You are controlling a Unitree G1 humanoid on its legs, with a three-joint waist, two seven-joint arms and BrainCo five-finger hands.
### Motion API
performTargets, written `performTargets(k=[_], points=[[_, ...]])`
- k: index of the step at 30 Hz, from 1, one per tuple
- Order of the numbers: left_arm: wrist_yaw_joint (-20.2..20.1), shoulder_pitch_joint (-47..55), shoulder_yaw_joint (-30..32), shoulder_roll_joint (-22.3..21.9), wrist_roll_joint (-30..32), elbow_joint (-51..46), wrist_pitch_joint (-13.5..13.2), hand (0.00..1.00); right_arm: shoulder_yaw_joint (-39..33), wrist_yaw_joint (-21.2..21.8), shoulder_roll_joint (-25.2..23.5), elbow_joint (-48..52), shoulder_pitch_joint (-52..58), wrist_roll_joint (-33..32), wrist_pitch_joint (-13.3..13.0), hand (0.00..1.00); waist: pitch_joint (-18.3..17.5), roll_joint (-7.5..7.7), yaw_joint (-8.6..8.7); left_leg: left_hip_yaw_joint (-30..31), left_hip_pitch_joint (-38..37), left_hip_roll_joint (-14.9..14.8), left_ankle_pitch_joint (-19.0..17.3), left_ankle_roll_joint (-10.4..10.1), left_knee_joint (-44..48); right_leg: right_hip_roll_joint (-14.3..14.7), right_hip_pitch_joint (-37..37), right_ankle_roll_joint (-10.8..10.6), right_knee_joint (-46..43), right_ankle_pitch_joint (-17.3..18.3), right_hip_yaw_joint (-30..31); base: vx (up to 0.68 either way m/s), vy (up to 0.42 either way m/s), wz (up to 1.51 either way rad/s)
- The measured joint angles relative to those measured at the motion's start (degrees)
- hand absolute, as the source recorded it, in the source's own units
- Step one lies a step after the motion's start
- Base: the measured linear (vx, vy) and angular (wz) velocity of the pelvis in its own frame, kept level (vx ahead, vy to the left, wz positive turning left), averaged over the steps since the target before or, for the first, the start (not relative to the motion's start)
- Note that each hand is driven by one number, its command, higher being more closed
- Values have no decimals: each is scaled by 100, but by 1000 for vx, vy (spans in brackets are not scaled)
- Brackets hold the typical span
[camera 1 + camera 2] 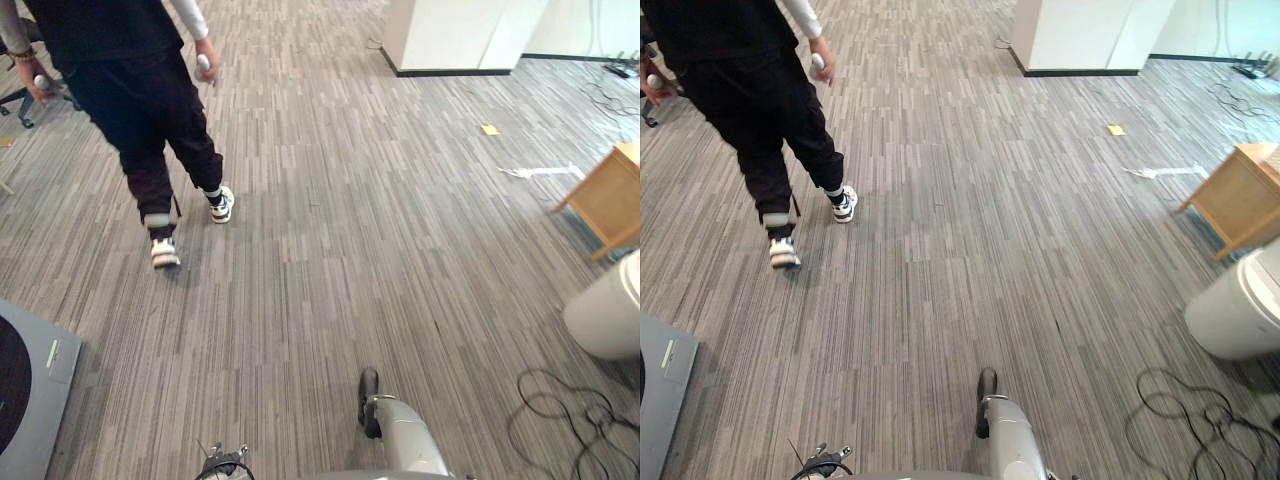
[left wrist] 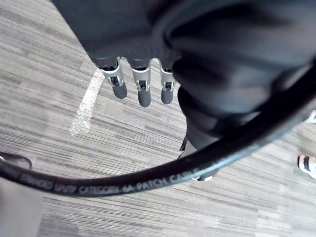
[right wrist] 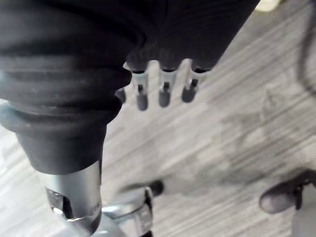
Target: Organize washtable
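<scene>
The left hand (image 2: 143,89) and right hand (image 3: 164,91) hang over the grey striped carpet floor (image 1: 350,250), fingers straight and holding nothing. Where the washtable stands cannot be told. Likely hazards: collision with the person in dark clothes (image 1: 130,90) mid-stride at far left, or, should the robot veer right, with the white rounded bin (image 1: 608,318) and light wooden cabinet (image 1: 612,198).

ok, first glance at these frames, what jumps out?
A person in dark clothes strides away at upper left on striped grey carpet. A wooden cabinet and white bin stand at the right edge. The left hand and right hand hang open, empty.
</scene>
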State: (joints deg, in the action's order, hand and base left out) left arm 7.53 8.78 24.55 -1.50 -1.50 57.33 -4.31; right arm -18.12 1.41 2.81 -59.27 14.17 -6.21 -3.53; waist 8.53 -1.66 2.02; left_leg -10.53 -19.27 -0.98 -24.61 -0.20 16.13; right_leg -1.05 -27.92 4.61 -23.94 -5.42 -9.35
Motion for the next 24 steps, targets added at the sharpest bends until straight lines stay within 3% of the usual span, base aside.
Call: performTargets(k=[1, 2, 3, 4, 5, 6, 7, 8, 10, 13, 14, 15, 16, 18, 19, 20, 21, 22, 23, 24], points=[[-5, -27, 117, -86, 1, -3, 2, 0, -18, 7, 69, 21, -21, 11, -3, 0, 15, -106, -6, -67, 122, -245, 125, -183, 573, 68, 86, -150, -287, 281, -127, 905, -116, 41], [-18, -111, 484, -305, -3, -109, 16, 0, -31, -3, 112, 110, -12, 12, 4, 0, 80, -206, 15, -121, 729, -516, 1037, 270, 2109, 101, 431, -144, -386, 653, -271, 738, -97, 34], [-44, -106, 629, -345, 1, -162, 22, 0, 4, -5, 131, 178, 12, 15, 7, 0, 113, -230, 10, -179, 1096, -723, 2220, 422, 2992, 119, 792, -139, -281, 850, -298, 749, -98, 23], [-53, -73, 763, -360, -2, -215, 22, 0, 37, -8, 145, 219, 35, 14, 15, 0, 131, -213, -28, -244, 1281, -922, 3144, 485, 3521, 141, 1092, -127, -131, 966, -248, 732, -64, -15], [-56, -8, 787, -347, -3, -320, 16, 0, 43, -31, 185, 231, 70, 7, 5, 0, 147, -261, -134, -474, 1661, -1407, 3043, 497, 4574, 259, 1593, -76, 51, 1115, -134, 715, -43, -33], [-94, 25, 757, -317, -3, -403, 5, 0, 46, -104, 191, 222, 61, -5, 8, 0, 176, -205, -256, -602, 2136, -1729, 2563, 499, 5287, 262, 2031, -59, 166, 1285, -19, 814, -5, -33], [-104, 27, 742, -311, -3, -432, 6, 0, 56, -129, 183, 221, 50, -5, 7, 0, 190, -135, -303, -606, 2383, -1782, 2341, 488, 5443, 190, 2241, -106, 244, 1388, 6, 636, 37, -14], [-114, 77, 738, -251, -13, -520, -2, 0, 67, -177, 150, 188, -29, -2, 6, 0, 199, 4, -312, -569, 2903, -1786, 1961, 405, 5461, 4, 2635, -287, 445, 1593, 13, 700, 75, 9], [-109, 135, 544, -128, -6, -506, 3, 0, 90, -199, 126, 90, -215, 4, -7, 0, 222, 77, -307, -624, 3564, -1775, 1635, 225, 4869, -241, 3060, -516, 615, 1819, -5, 505, 119, 15], [-101, 238, 174, -36, 3, -502, 2, 0, 238, -259, 158, 78, -425, 196, -9, 0, 232, 102, -366, -1043, 4047, -1397, 1564, 56, 2460, -739, 3633, -885, 703, 2318, -32, 523, 265, 14], [-97, 313, 44, -55, 2, -496, -3, 0, 231, -238, 207, 51, -422, 247, -16, 0, 204, 66, -452, -809, 3947, -1072, 1762, -253, 1062, -884, 3763, -1033, 698, 2528, 47, 475, 297, -18], [-96, 371, -18, -49, -3, -477, -3, 0, 237, -234, 250, 6, -464, 245, -21, 0, 199, 69, -506, -641, 3907, -959, 2295, -293, 746, -905, 3827, -1141, 697, 2631, 168, 606, 364, -33], [-92, 372, -58, 96, 1, -373, 0, 0, 290, -240, 137, -103, -608, 241, -11, 0, 111, 277, -590, -674, 3927, -675, 2047, -112, 861, -1051, 3866, -943, 743, 2695, 572, 633, 321, 1], [-92, 327, -163, 226, 1, -378, -57, 0, 339, -173, 84, -102, -662, 233, -55, 0, 8, 452, -511, -497, 4209, -447, 1582, -12, 1318, -999, 3624, -861, 325, 2494, 946, 673, 314, 35], [-100, 357, -128, 299, 1, -318, -47, 0, 249, -118, 51, -214, -655, 229, -58, 0, -92, 624, -449, -517, 4186, -250, 1185, 112, 1643, -1175, 3535, -1056, -217, 2383, 1211, 573, 297, 25], [-95, 373, -126, 338, 0, -261, -39, 0, 188, -117, 29, -246, -655, 216, -58, 0, -118, 681, -451, -608, 4083, -193, 1039, 163, 1696, -1234, 3450, -1203, -598, 2292, 1359, 694, 360, 0], [-99, 396, -132, 403, 1, -123, -3, 0, 106, -99, -14, -301, -659, 167, -48, 0, -124, 710, -463, -799, 3732, -108, 830, 272, 1676, -1309, 3127, -1400, -1575, 1816, 1656, 472, 217, -28], [-99, 407, -136, 411, 2, -78, 15, 0, 100, -85, -26, -309, -659, 146, -45, 0, -126, 713, -448, -870, 3510, -82, 760, 313, 1621, -1304, 2959, -1542, -2086, 1494, 1766, 539, 230, -51], [-110, 411, -177, 403, 6, -50, 37, 0, 102, 15, -34, -360, -651, 102, -39, 0, -95, 635, -420, -998, 3054, -76, 696, 371, 1460, -1259, 2617, -1852, -3075, 1125, 1739, 474, 179, -46], [-133, 396, -219, 388, 7, -52, 38, 0, 51, 88, 7, -359, -610, 13, -40, 0, -57, 505, -349, -1020, 2595, -50, 699, 376, 1195, -1285, 2284, -1615, -3765, 1260, 1353, 544, 186, -49]])
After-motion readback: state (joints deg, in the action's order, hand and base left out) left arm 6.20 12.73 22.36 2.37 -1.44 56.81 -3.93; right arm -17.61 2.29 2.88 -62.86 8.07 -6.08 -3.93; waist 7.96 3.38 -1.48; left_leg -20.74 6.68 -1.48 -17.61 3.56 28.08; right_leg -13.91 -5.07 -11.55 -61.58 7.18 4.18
